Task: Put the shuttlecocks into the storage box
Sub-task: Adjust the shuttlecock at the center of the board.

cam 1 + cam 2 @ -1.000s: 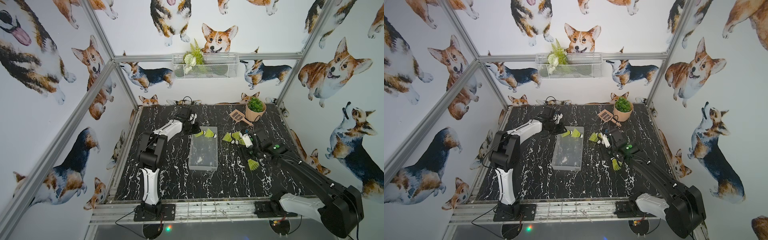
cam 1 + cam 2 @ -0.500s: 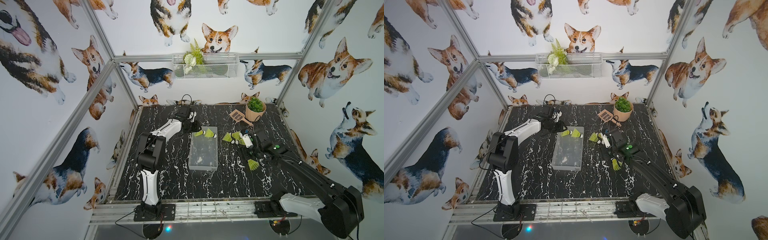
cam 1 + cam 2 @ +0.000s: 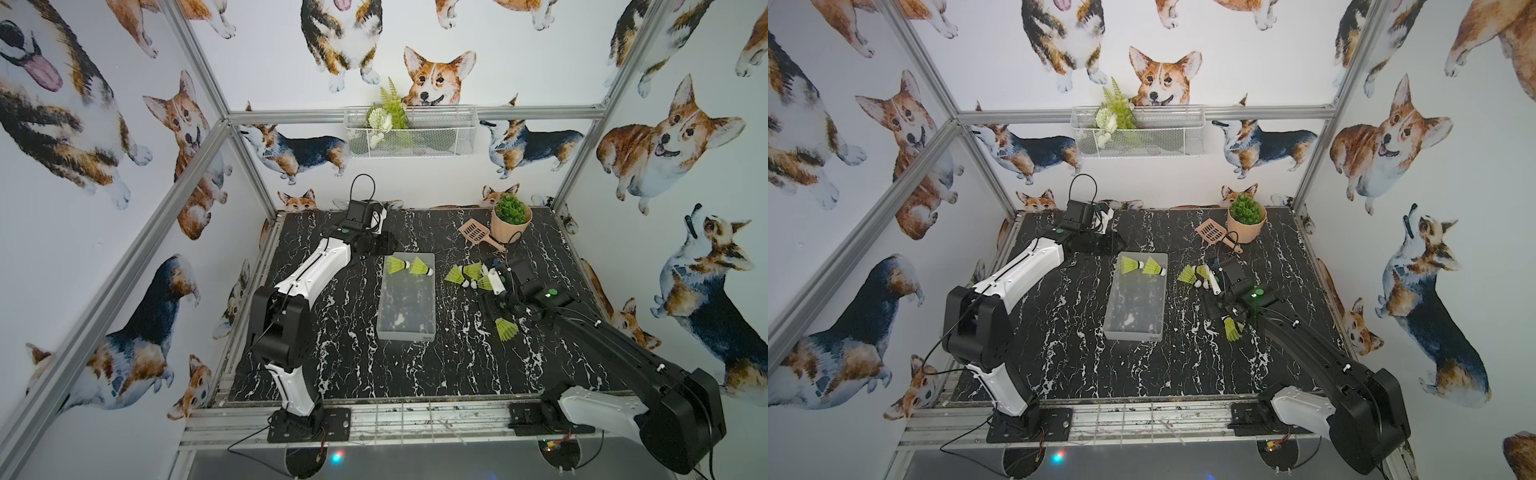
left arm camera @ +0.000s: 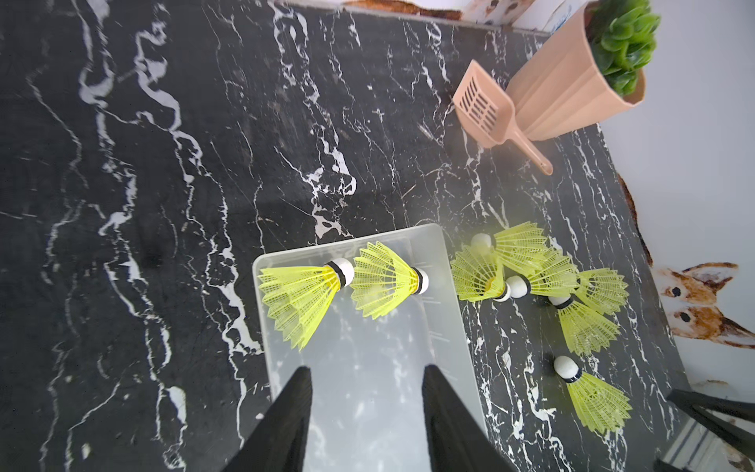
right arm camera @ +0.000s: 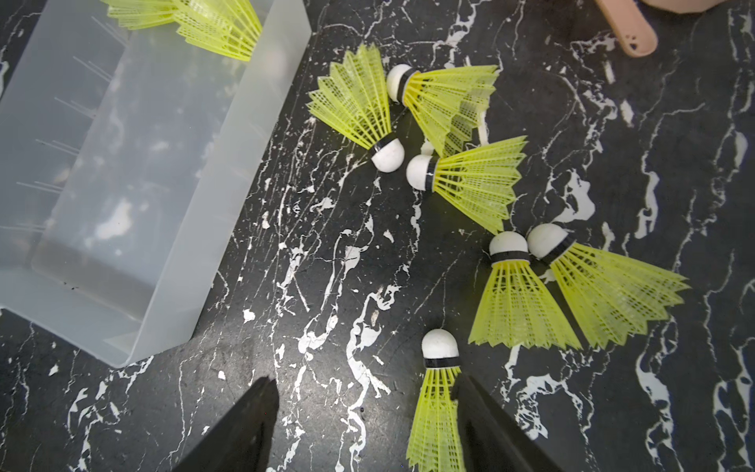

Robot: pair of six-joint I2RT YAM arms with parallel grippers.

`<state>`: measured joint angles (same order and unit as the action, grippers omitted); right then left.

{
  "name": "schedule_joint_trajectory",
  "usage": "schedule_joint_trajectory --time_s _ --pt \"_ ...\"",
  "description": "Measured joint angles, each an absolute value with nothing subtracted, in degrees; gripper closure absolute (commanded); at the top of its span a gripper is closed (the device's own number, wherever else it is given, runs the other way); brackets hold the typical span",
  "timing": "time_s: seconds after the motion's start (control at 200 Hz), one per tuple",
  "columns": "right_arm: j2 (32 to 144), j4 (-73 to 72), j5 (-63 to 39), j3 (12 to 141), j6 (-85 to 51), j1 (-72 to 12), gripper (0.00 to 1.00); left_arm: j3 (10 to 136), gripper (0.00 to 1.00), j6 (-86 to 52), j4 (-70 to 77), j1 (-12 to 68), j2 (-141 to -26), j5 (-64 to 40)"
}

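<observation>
Overhead, the left gripper [image 4: 365, 367] hung open above the storage box [image 4: 447, 323], its two black wedge-shaped fingers [image 4: 282, 421] spread apart with nothing between them. The box was a shallow, lidless rectangle of frosted translucent plastic with rounded corners, and the veined tabletop [image 4: 163, 163] showed dimly through its floor. Just ahead of the fingertips, at the box's far end, two shuttlecocks lay on their sides: one [image 4: 302, 298] nosed its white domed tip into the ribbed neon-yellow skirt of the other [image 4: 384, 282].

Beside the box the right gripper [image 5: 363, 378] was open too, over the black, white-streaked marble-look surface. A single shuttlecock [image 5: 437, 408] lay along the inner edge of one finger, tip pointing away from the gripper (whether skirt and finger actually touched could not be told). Farther ahead, two more [image 5: 519, 302] [image 5: 613, 294] lay side by side with their tips together, and beyond them three [image 5: 355, 98] [image 5: 445, 98] [image 5: 478, 180] sat clumped, their lattice skirts fanned outward.
</observation>
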<state>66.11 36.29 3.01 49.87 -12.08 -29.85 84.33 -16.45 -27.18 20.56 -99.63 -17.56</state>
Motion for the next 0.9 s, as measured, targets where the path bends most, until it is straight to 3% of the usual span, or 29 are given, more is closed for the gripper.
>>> schedule_joint_trajectory --time_s 0.496,0.896 --pt "68.1 39.9 4.5 48.9 -17.3 -24.4 0.29 70.4 0.52 -18.0 -30.4 20.5 -76.6 -15.3" --pt "69.1 43.7 7.0 46.1 -26.3 -24.2 0.26 65.2 0.52 -19.3 -32.0 20.5 -69.8 -15.3"
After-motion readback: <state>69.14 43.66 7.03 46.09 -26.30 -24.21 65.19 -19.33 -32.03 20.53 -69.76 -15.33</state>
